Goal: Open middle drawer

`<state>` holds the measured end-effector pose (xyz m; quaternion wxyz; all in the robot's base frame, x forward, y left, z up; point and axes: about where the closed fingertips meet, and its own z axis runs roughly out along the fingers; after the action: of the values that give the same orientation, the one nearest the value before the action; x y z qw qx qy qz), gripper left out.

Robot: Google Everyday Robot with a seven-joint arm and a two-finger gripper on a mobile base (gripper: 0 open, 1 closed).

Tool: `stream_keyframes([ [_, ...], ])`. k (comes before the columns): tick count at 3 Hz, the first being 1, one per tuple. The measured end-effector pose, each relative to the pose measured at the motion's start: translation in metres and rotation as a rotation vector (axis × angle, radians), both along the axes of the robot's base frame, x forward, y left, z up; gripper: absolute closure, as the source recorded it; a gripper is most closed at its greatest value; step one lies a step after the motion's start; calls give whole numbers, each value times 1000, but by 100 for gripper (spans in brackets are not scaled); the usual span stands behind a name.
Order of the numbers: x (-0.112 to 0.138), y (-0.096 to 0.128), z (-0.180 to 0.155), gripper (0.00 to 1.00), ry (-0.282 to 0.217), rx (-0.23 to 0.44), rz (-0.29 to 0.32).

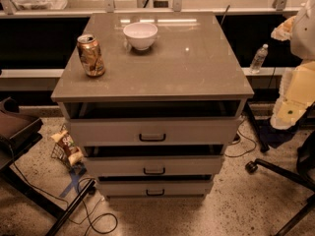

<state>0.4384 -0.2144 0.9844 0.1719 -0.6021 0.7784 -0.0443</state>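
The middle drawer (153, 164) is the second of three pale-grey fronts on the cabinet, with a small black bar handle (154, 171) at its centre. It sits below the taller top drawer (152, 131) and above the narrower bottom drawer (155, 187). A dark gap shows above each front. My gripper is open and in view. Its white and pale-yellow parts show at the right edge, well apart from the drawers.
On the grey cabinet top (197, 68) stand a dented soda can (90, 55) and a white bowl (141, 35). A snack bag (66, 146) and cables lie on the floor at the left. A chair base (275, 173) is at the right and a water bottle (258, 58) stands behind.
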Motion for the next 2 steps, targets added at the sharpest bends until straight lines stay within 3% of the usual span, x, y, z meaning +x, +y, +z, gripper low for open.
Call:
stream_keyframes([
  [1, 0, 0, 0, 0, 0, 0, 0],
  [2, 3, -3, -4, 0, -38, -19, -34],
])
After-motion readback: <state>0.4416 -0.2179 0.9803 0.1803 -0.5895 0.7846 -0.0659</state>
